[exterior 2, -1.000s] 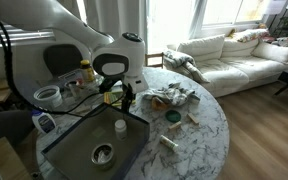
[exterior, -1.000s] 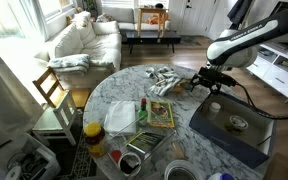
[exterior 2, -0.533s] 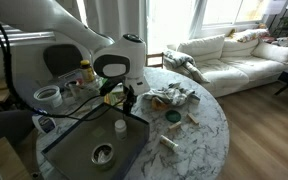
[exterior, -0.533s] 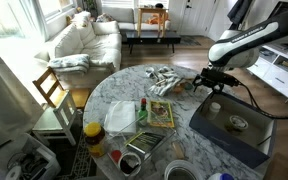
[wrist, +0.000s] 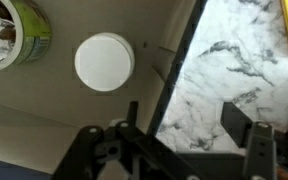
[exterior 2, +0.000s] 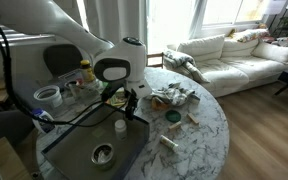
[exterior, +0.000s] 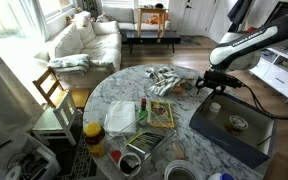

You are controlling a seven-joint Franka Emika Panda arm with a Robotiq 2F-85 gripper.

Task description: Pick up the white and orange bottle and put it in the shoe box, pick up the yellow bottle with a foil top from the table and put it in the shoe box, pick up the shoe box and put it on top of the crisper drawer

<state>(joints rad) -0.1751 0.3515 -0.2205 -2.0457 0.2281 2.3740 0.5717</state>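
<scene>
The shoe box (exterior: 246,145) is dark grey-blue outside and brown inside; it sits at the table's edge and shows in both exterior views (exterior 2: 72,152). Two containers stand upright in it: a white-capped one (wrist: 104,62) and a yellow one with a foil top (wrist: 12,35). Both also show in an exterior view, the white-capped bottle (exterior 2: 120,127) and the foil-topped one (exterior 2: 102,155). My gripper (wrist: 184,125) is open and empty, low over the box's wall (wrist: 174,75), one finger on each side. It appears in both exterior views (exterior: 213,90) (exterior 2: 127,106). The whitish crisper drawer (exterior: 121,117) sits across the table.
On the marble table (exterior: 179,135) lie a crumpled cloth (exterior: 164,78), a yellow packet (exterior: 160,114), a clear plastic tray (exterior: 140,150) and a jar (exterior: 94,135). A wooden chair (exterior: 52,92) stands beside the table, a sofa (exterior: 84,40) behind.
My gripper has shifted slightly lower and closer to the box's wall. The containers and the box have not moved.
</scene>
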